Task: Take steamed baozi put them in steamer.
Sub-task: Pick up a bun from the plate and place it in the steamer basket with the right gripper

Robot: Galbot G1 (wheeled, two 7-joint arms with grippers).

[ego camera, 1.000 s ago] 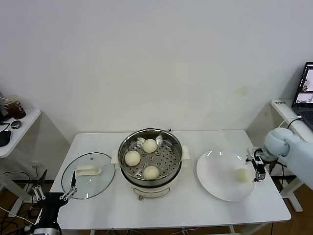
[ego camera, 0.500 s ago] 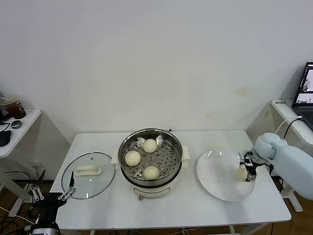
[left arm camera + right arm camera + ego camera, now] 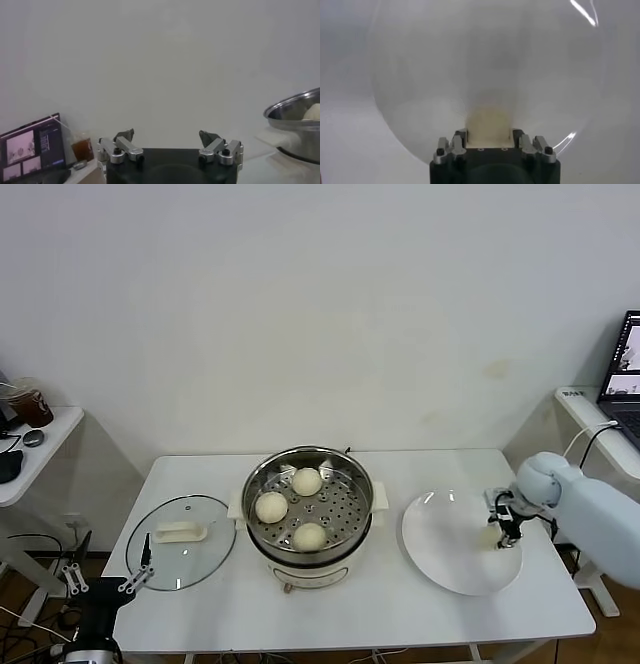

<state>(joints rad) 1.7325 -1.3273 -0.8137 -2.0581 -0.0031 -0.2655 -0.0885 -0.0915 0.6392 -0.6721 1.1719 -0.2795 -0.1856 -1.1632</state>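
The steamer (image 3: 355,474) stands mid-table with three baozi in its basket: one at the back (image 3: 306,481), one at the left (image 3: 271,506), one at the front (image 3: 309,536). A fourth baozi (image 3: 490,535) lies at the right side of the white plate (image 3: 445,559). My right gripper (image 3: 503,522) is down on the plate, its fingers closed against both sides of this baozi (image 3: 490,120). In the right wrist view the gripper (image 3: 490,133) has the bun filling its jaws. My left gripper (image 3: 106,584) is held open and empty, raised beside the table's left front corner; it also shows in the left wrist view (image 3: 167,135).
The glass lid (image 3: 180,541) with a cream handle lies flat on the table, left of the steamer. A laptop (image 3: 625,374) sits on a side table at the right. A cup (image 3: 28,404) stands on a small table at the left. The steamer's rim shows in the left wrist view (image 3: 295,106).
My right gripper moved in over the plate's right edge and closed around the baozi, which shifted slightly away from me. The left arm has not moved.
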